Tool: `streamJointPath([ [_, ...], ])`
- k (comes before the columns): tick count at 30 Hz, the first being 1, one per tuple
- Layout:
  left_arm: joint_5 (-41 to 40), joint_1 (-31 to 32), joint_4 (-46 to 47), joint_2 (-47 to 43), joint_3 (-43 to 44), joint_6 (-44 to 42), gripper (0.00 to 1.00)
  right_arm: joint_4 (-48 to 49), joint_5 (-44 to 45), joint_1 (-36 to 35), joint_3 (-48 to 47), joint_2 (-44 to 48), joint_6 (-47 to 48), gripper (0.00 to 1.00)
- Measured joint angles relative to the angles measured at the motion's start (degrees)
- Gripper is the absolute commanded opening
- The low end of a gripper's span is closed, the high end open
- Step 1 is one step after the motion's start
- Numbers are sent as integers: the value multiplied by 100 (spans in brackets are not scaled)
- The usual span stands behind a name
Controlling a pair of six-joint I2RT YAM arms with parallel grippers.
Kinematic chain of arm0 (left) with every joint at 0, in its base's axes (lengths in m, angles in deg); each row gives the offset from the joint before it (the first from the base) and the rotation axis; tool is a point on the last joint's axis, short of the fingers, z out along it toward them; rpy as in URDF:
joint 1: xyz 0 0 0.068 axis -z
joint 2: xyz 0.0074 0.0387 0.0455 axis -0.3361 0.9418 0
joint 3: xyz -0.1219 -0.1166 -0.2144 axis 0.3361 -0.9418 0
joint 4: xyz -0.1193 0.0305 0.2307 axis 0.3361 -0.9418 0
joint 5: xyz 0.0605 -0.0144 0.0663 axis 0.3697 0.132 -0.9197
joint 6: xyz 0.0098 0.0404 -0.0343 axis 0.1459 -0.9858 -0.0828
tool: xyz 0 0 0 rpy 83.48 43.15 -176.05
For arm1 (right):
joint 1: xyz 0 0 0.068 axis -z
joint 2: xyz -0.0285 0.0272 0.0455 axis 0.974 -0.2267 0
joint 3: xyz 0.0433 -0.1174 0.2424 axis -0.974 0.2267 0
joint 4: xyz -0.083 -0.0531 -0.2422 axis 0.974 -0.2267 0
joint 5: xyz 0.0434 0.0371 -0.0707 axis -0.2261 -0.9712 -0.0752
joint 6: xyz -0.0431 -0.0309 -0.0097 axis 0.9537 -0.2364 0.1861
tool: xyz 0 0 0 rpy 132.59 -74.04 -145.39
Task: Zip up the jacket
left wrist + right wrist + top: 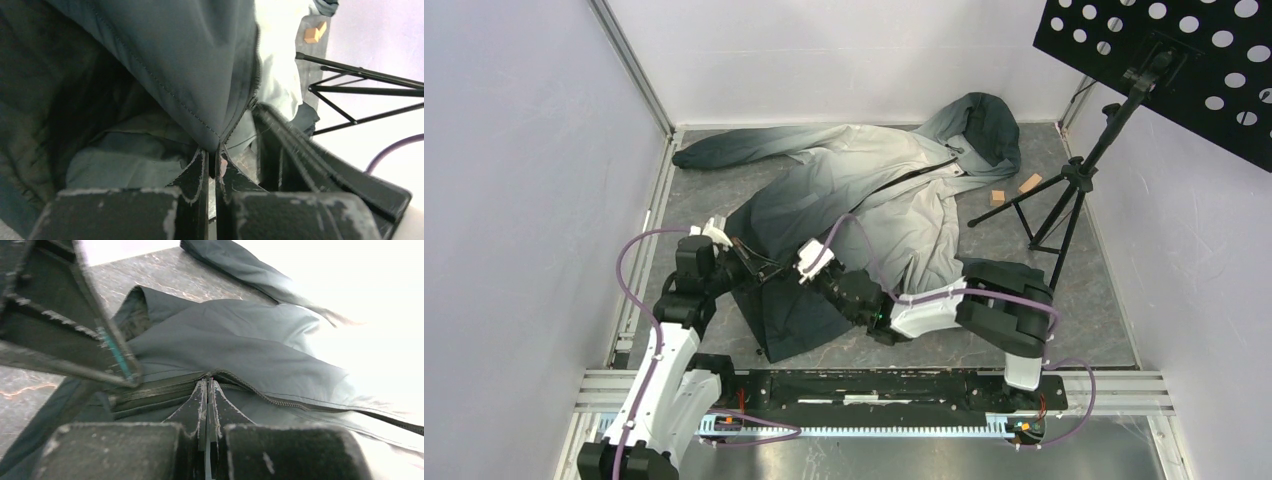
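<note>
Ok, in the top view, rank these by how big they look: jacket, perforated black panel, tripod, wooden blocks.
1. jacket
2. perforated panel, raised toward the camera and cropped, so unsure
3. tripod
4. wooden blocks, the two look alike

Shell: the large hooded fabric jacket (864,190) fades from dark teal-grey at hem and cuff to pale grey-white at the chest;
Inside: lining (45,90), dark, near black;
Fastening: long zipper (280,402), dark teeth and tape;
Surface: flat table (1084,300), grey with pale marbled veins;
Blocks: two small wooden blocks (1030,183), tan;
Board: flat perforated panel (1194,90), black with rows of round holes;
Wiring: thin cables (621,268), purple
</note>
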Motion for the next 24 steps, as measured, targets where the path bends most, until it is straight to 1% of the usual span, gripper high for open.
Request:
streamJointPath([
  [3, -210, 0, -192, 0, 48, -26, 2, -885, -232, 295, -201, 245, -168, 0],
  [8, -426, 0, -369, 13, 66, -103, 2, -2149, -1088, 734, -498, 540, -417, 0],
  [10, -474, 0, -431, 15, 92, -140, 2, -2675, -1357, 876, -765, 549, -398, 0],
  [13, -581, 0, -586, 0, 240, -190, 2, -3217, -1803, 1078, -1069, 546, -391, 0],
  [16, -798, 0, -844, -52, 605, -315, 2, -3832, -2114, 1353, -1475, 503, -328, 0],
  [20, -1298, 0, -1156, -68, 1086, -538, 2, -4409, -2291, 1668, -2009, 334, -179, 0],
  [24, -1967, 0, -1346, 61, 1259, -793, 2, -4833, -2317, 2002, -2295, 188, 31, 0],
])
